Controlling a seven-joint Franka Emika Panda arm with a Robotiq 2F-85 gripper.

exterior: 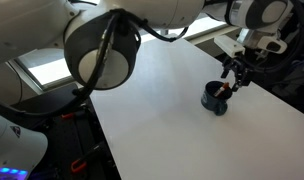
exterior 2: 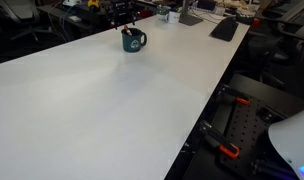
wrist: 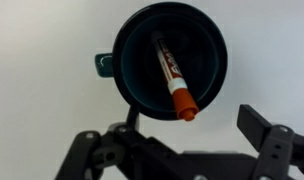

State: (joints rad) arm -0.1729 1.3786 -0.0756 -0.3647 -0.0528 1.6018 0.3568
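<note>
A dark teal mug (wrist: 172, 60) stands on the white table, seen from straight above in the wrist view, its handle (wrist: 103, 65) to the left. Inside it leans a marker (wrist: 173, 75) with an orange-red cap resting against the near rim. My gripper (wrist: 177, 140) hovers just above and to one side of the mug, jaws wide apart, nothing between them; one finger (wrist: 267, 132) shows at the right. In both exterior views the mug (exterior: 214, 99) (exterior 2: 133, 41) sits near the table's far side with the gripper (exterior: 235, 73) above and a little to one side of it.
The white table (exterior 2: 102, 100) stretches wide around the mug. A keyboard (exterior 2: 224, 28) and desk clutter lie at the far end. The arm's large joint (exterior: 102, 50) fills the near foreground. Table edges drop off beside black frames (exterior 2: 232, 130).
</note>
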